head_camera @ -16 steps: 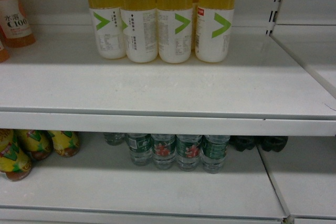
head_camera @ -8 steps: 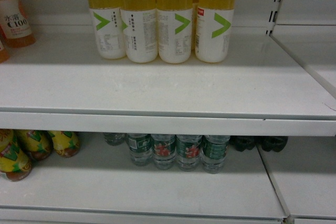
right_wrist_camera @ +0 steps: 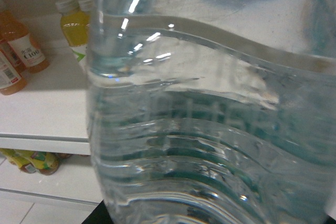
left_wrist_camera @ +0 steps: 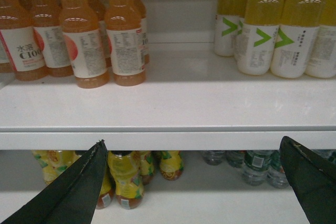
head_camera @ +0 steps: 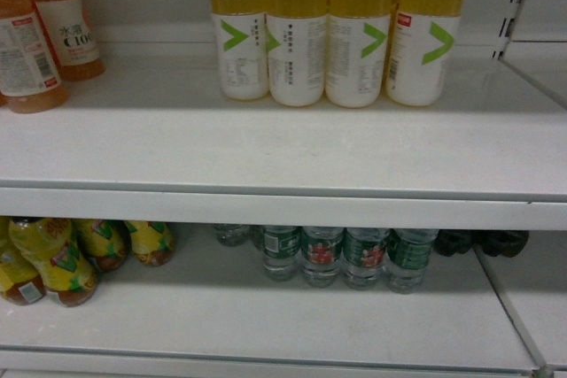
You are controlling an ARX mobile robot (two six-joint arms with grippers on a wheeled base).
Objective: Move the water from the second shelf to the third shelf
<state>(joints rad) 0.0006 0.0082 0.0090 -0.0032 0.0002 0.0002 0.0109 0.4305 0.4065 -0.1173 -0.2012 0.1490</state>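
1. White store shelving fills every view; the head view's contents now sit further right than a second ago, so the robot has shifted left.
2. Left gripper hangs released, jaws wide, before the upper shelf.
3. Right gripper: cannot tell, its fingers are hidden. One water bottle fills its camera, probably held.
4. Remaining water bottles stand far back on the lower shelf.
5. Judgement: the robot is lining up to place.

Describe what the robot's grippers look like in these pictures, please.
Only the left gripper shows: two dark, nearly black fingers, flat and matte, tapering to points with thin pale edges. No cables or markings are visible. The right gripper is hidden behind a clear water bottle filling its camera.
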